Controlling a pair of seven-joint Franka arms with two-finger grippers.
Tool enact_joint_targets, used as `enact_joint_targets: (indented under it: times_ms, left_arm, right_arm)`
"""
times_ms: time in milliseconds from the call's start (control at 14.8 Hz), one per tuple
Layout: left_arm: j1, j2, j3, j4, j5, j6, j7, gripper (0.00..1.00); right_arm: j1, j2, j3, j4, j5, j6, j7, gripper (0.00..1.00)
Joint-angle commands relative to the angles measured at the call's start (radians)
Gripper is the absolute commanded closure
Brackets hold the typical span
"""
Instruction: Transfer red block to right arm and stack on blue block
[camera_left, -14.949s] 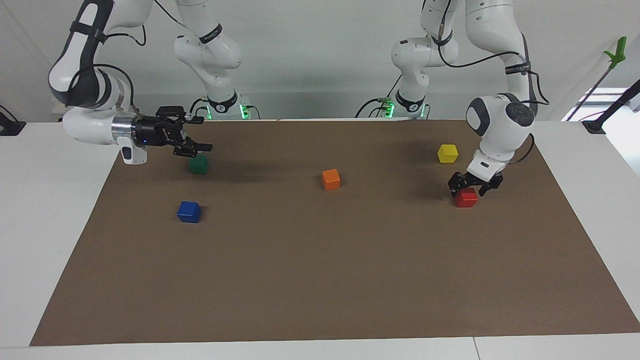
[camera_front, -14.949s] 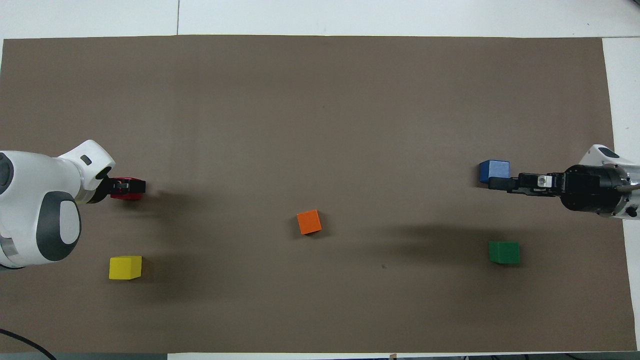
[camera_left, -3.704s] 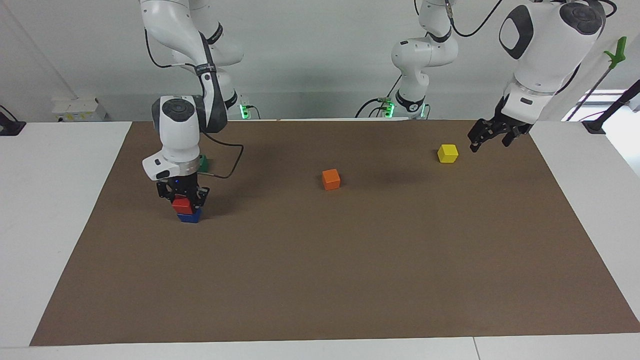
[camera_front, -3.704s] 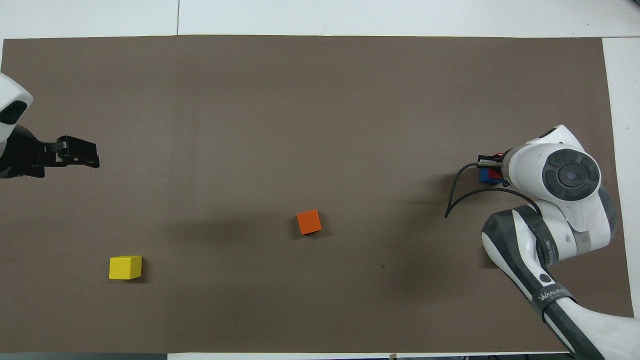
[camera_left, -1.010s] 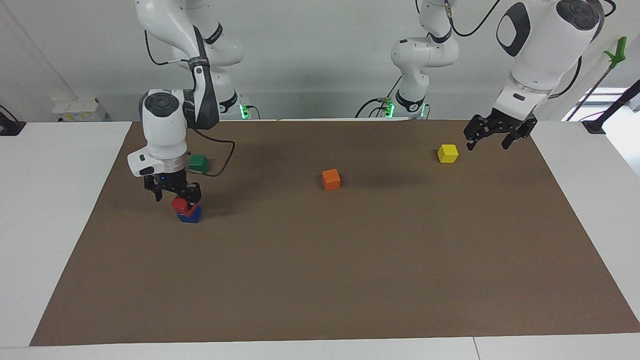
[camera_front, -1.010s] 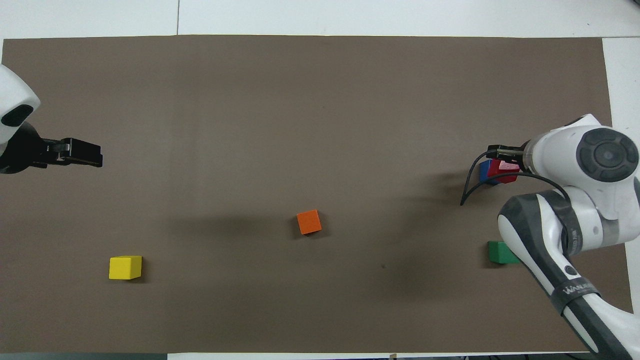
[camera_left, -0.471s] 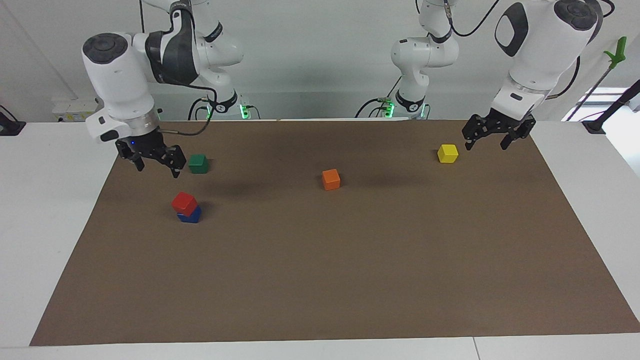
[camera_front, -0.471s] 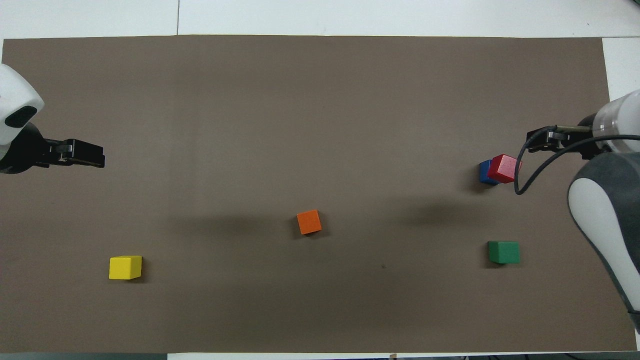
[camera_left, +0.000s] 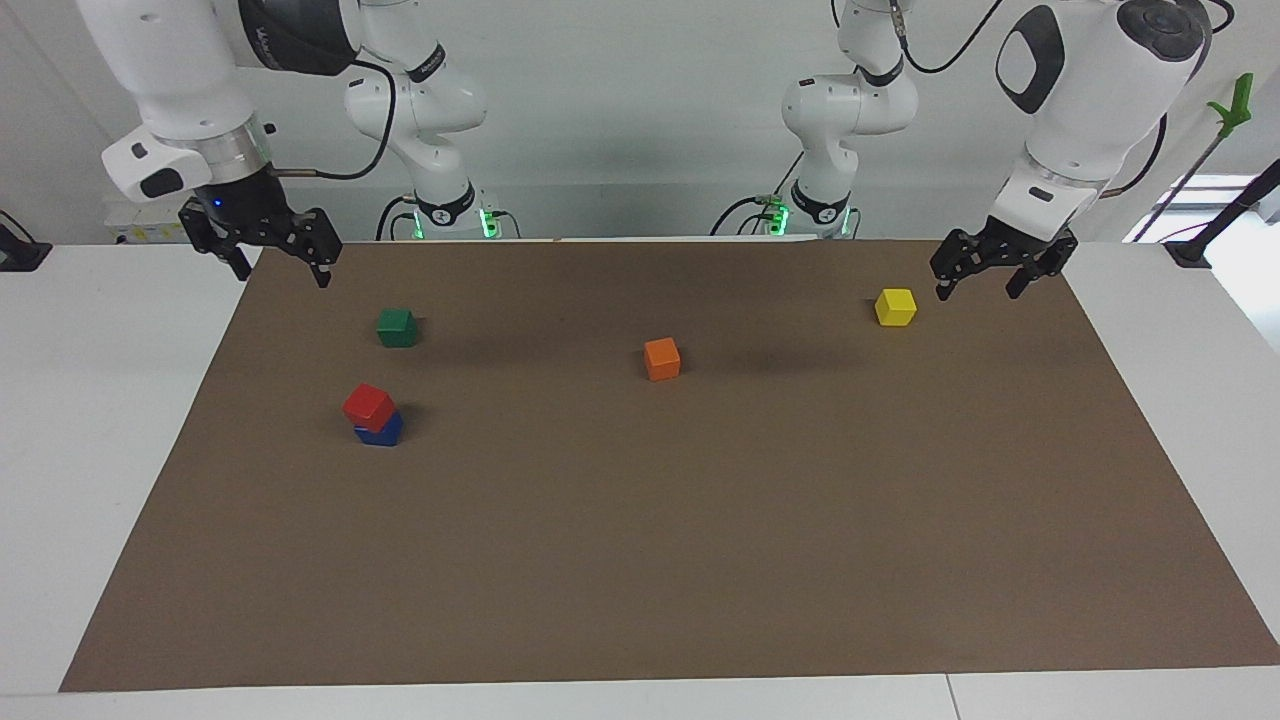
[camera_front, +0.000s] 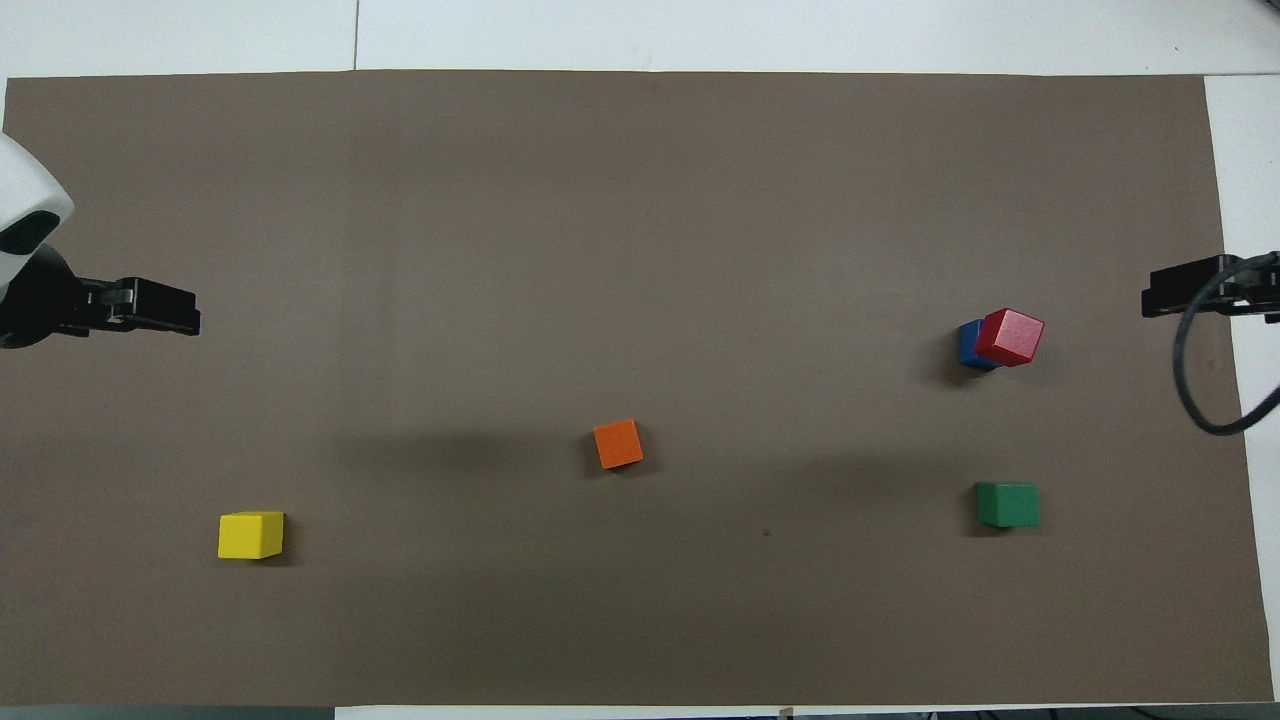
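The red block (camera_left: 368, 406) (camera_front: 1010, 337) rests on the blue block (camera_left: 381, 432) (camera_front: 966, 345), turned a little askew and overhanging it, toward the right arm's end of the mat. Nothing touches the stack. My right gripper (camera_left: 282, 272) (camera_front: 1188, 287) hangs open and empty, raised over the mat's edge at its own end, well clear of the stack. My left gripper (camera_left: 976, 290) (camera_front: 165, 318) waits open and empty in the air beside the yellow block, at the left arm's end.
A green block (camera_left: 397, 327) (camera_front: 1007, 504) lies nearer to the robots than the stack. An orange block (camera_left: 662, 359) (camera_front: 618, 444) sits mid-mat and a yellow block (camera_left: 895, 307) (camera_front: 250, 535) toward the left arm's end. All rest on a brown mat (camera_left: 700, 560).
My right gripper has let go of the red block, risen and pulled away toward its end of the mat. The red block stays on the blue block. The left arm has risen.
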Motion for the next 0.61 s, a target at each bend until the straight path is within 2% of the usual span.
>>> enact_joint_targets:
  times_ms: [0,269,539]
  left_arm:
    - [0.0,-0.007,0.001,-0.008,0.004,-0.002,0.008,0.0]
    - [0.001,-0.007,0.003,-0.008,0.004,-0.002,0.008,0.0]
    - [0.0,-0.007,0.001,-0.008,0.004,-0.002,0.008,0.0]
  right_arm:
    - [-0.053,0.019,0.01,0.052,0.078,-0.069,-0.054,0.0]
    - [-0.06,0.026,0.01,0.059,0.069,-0.11,-0.102,0.0]
    - [-0.064,0.064,0.012,0.059,0.003,-0.091,-0.122,0.0]
